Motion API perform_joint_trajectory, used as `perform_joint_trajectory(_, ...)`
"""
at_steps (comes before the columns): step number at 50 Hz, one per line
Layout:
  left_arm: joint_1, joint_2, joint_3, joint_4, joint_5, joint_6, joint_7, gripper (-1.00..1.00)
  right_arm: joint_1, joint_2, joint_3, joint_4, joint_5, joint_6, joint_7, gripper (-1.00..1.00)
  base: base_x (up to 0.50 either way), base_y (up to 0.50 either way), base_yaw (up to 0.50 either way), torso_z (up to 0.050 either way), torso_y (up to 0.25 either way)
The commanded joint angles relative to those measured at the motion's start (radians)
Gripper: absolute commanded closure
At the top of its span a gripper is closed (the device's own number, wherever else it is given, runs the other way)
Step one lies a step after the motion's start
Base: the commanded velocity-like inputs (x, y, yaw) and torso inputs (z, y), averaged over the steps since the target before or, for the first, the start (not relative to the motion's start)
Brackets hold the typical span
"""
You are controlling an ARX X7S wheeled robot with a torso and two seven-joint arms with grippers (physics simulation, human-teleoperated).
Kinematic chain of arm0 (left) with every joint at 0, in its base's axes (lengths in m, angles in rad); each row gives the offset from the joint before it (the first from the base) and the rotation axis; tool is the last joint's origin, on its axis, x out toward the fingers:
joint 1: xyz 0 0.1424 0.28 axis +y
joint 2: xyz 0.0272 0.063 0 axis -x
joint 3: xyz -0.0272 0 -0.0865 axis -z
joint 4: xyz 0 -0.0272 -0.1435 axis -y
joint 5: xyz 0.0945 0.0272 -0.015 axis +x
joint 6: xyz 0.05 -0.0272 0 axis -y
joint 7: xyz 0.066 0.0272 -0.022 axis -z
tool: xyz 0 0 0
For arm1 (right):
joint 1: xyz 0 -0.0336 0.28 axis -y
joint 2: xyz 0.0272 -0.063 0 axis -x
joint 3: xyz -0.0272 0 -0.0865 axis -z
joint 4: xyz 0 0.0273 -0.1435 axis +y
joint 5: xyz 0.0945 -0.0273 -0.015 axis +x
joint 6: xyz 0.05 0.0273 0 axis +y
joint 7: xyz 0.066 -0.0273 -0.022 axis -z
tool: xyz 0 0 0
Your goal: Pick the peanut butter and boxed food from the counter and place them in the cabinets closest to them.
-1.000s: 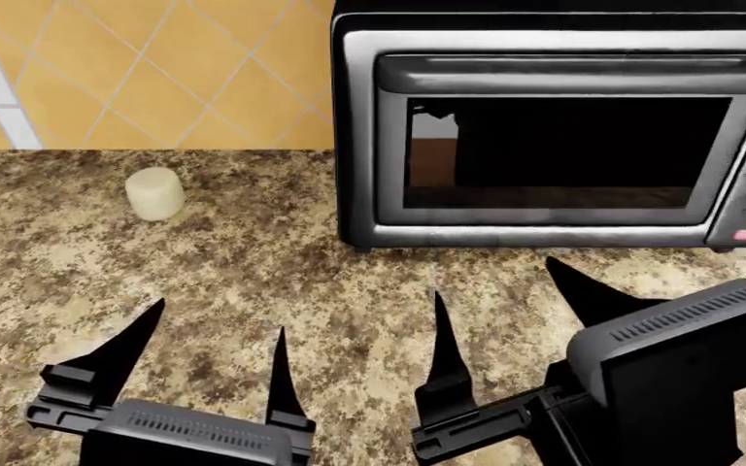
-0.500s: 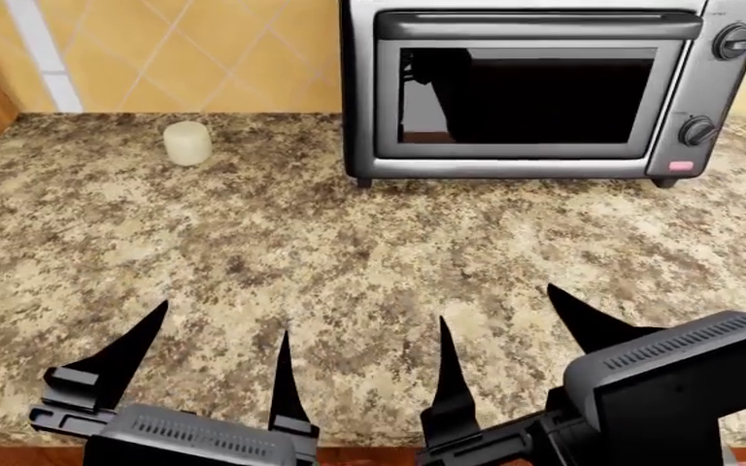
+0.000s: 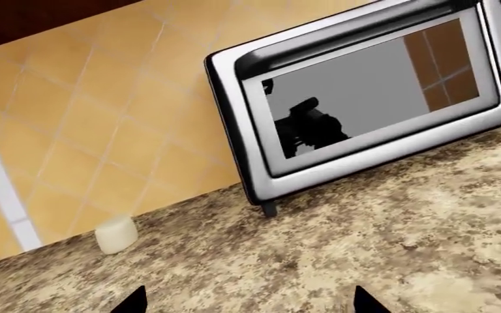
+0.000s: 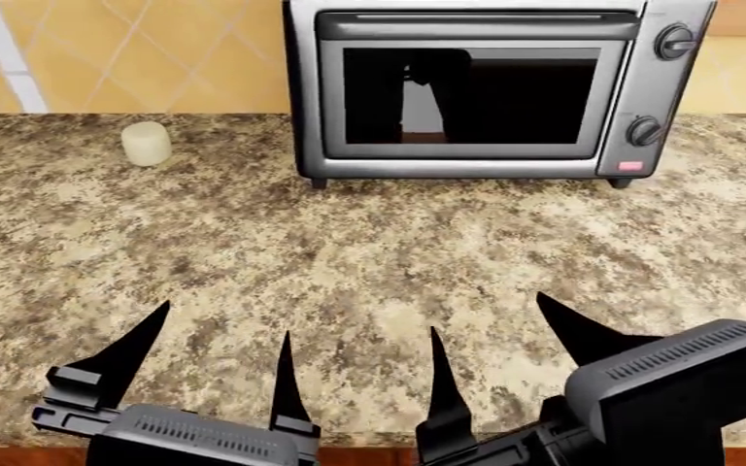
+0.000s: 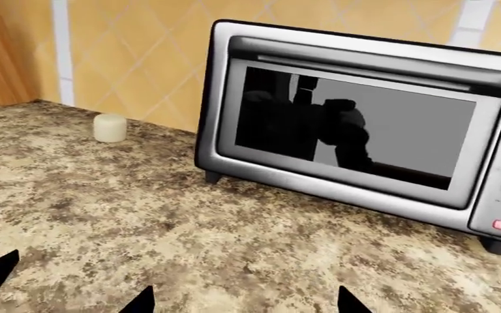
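Both claws spread, empty: left gripper [image 4: 205, 354], right gripper [image 4: 496, 340] poised over counter [image 4: 347, 272] front edge; jar, box unseen, search pending.

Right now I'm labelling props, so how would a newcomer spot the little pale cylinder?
Find the toaster oven at the back of the granite counter. Toward the robot's left of it, near the tiled wall, stands a small cream-white cylinder, apart from the oven. It is the only loose item visible.

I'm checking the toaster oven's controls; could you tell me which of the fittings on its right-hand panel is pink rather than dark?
The small flat button at the panel's bottom is pink. The two knobs above it, upper and lower, are round and dark.
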Motion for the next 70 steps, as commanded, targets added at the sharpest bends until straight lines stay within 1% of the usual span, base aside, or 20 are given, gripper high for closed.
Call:
perform_joint_trajectory(1,0.007,0.0,-0.002,0.001,0.006,0.0,0.002,-1.0,-0.004,-0.002,-0.001,0.0,0.012,-0.012,0.002,-1.0,0.0,-0.5,0.0,0.0,0.0)
perform_joint_trajectory(51,0.005,0.01,-0.022,-0.006,-0.012,-0.02,0.015,-1.0,-0.019,-0.001,0.011,0.005,0.013,-0.01,-0.014,-1.0,0.0,-0.5,0.0,0.0,0.0)
perform_joint_trajectory(70,0.022,0.006,-0.024,-0.013,0.004,-0.008,0.024,-1.0,-0.026,-0.012,0.009,0.006,0.002,-0.001,-0.021,-1.0,0.0,-0.5,0.0,0.0,0.0)
